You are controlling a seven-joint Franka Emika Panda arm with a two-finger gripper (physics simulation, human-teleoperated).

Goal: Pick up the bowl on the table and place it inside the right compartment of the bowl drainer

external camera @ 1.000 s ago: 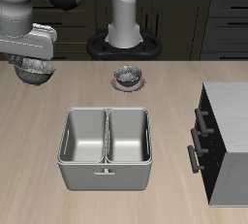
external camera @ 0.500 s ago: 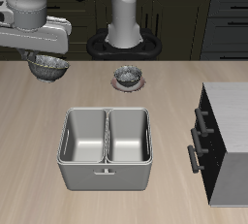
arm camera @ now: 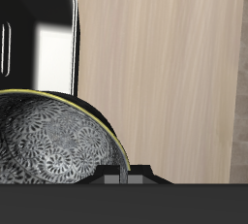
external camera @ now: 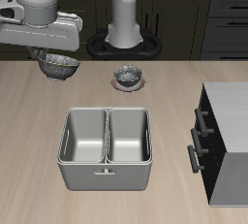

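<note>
the bowl (external camera: 59,66) is a small shallow round dish with a speckled silver-grey metallic skin and a lighter rim; in the wrist view (arm camera: 58,141) its inside shows a fine mottled grey pattern edged by a thin pale-yellow rim line. it hangs in the air under the gripper (external camera: 56,58), above the pale wood-grain table (external camera: 29,150), back from the bowl drainer (external camera: 105,150) and off toward its right-compartment side, well clear of the tub. the fingers themselves are hidden behind the grey gripper body and the bowl, so how far apart they stand cannot be read, yet the bowl is lifted off the table right beneath the hand, so it is held there.

the bowl drainer is a light-grey metal rectangular tub with rounded corners, two equal square wells parted by a thin central wall and a small handle on its front face. the right compartment (external camera: 83,136) has smooth grey walls and nothing in it.

farther back, a smaller, darker speckled bowl (external camera: 127,75) sits on a pale round disc (external camera: 127,83). a dark boxy cabinet (external camera: 225,141) with bar handles and a lighter grey top stands at the table's edge beside the drainer's other well
</note>
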